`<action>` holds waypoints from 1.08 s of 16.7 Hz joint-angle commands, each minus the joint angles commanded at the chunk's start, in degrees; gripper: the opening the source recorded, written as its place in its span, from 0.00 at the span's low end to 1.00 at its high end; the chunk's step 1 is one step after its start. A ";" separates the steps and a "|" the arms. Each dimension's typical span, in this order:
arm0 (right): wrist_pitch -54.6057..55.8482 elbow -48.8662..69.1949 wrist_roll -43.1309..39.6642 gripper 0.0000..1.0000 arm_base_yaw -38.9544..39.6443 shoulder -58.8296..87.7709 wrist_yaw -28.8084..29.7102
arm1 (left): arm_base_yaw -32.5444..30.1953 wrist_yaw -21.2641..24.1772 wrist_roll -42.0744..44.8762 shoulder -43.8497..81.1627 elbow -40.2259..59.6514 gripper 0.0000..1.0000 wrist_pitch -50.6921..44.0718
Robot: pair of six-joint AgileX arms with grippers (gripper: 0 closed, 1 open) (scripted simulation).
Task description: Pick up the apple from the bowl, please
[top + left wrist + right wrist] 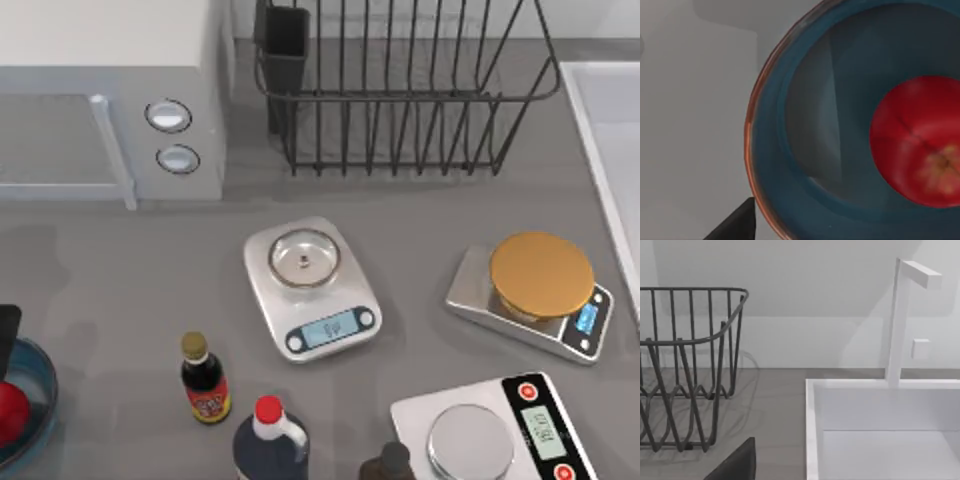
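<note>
The blue glass bowl (30, 415) sits at the table's front left corner, cut by the top view's left edge. The red apple (8, 412) lies inside it. In the left wrist view the apple (920, 145) rests on the floor of the bowl (790, 150), toward one side. My left gripper (6, 338) hovers over the bowl's far rim, a little above it. One dark fingertip (737, 225) shows just outside the rim, and nothing is held. My right arm is parked near the sink, with one fingertip (737, 462) in its wrist view.
Right of the bowl stand a small sauce bottle (204, 380) and a dark jug with a red cap (268, 440). Three scales (310, 288) (535, 293) (495, 430) fill the middle and right. A microwave (110, 90), a wire dish rack (400, 85) and a sink (880, 430) line the back.
</note>
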 joint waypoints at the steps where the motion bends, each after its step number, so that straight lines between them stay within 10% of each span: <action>1: 0.00 0.00 0.00 1.00 0.00 0.00 0.00 | 0.14 0.00 0.16 1.19 0.86 1.00 -0.95; 18: 0.00 0.00 0.00 1.00 0.00 0.00 0.00 | 0.42 -0.01 0.59 10.90 -11.75 1.00 20.82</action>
